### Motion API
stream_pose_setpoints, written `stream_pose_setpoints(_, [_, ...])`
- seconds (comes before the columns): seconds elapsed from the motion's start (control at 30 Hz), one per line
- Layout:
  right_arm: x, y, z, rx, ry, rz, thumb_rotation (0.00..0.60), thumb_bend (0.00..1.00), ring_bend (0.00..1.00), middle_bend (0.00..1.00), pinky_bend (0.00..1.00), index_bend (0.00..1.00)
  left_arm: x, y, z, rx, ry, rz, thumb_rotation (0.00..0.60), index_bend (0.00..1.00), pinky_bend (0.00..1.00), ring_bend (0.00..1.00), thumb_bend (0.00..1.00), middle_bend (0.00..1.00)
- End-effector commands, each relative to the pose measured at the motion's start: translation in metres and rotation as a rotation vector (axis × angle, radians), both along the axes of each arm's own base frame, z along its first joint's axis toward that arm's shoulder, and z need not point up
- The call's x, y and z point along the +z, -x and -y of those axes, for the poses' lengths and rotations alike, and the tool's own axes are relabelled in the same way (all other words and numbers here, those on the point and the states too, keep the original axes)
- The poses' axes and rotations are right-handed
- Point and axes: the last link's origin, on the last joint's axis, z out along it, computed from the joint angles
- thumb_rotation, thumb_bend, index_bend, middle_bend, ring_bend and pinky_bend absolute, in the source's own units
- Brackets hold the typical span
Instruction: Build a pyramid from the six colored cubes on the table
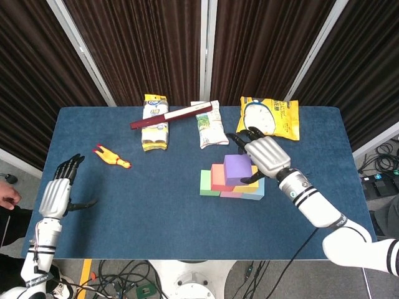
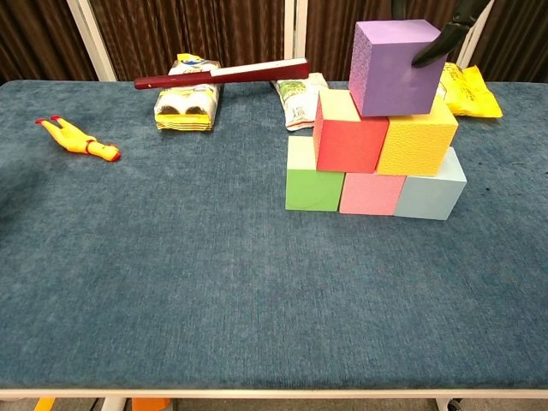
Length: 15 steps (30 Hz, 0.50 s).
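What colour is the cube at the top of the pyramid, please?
Purple cube, clearest in the chest view.

No legible text on the snack packets (image 1: 155,121) or anything else.

Right hand (image 1: 265,156): silver-grey metallic back plate, black fingers (image 1: 240,136), black palm side. Wrist cuff white with black bands; forearm glossy white, rounded segments, black ring at joint. Thin black cable trails off forearm. Left hand (image 1: 55,195): same silver-grey ridged back, black fingers (image 1: 70,165), black thumb. White wrist and forearm, dark bands, small red marks near lower joint. Chest view: only a black thumb and part of another black finger visible.
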Motion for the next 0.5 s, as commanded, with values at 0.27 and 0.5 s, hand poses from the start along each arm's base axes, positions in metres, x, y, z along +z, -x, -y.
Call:
stream_pose_setpoints(0.27, [0.0015, -0.0040, -0.0030, -0.002, 0.030, 0.002, 0.600, 0.07, 0.08, 0.52, 0.00, 0.00, 0.0007, 0.0018, 0.0013, 0.002, 0.000, 0.004, 0.600, 0.04, 0.01, 0.00, 0.08, 0.02])
stream_pose_setpoints(0.5, [0.0027, -0.0041, -0.0077, -0.032, 0.046, 0.017, 0.600, 0.06, 0.08, 0.54, 0.00, 0.00, 0.0021, 0.0027, 0.0009, 0.000, 0.001, 0.009, 0.600, 0.04, 0.01, 0.00, 0.08, 0.02])
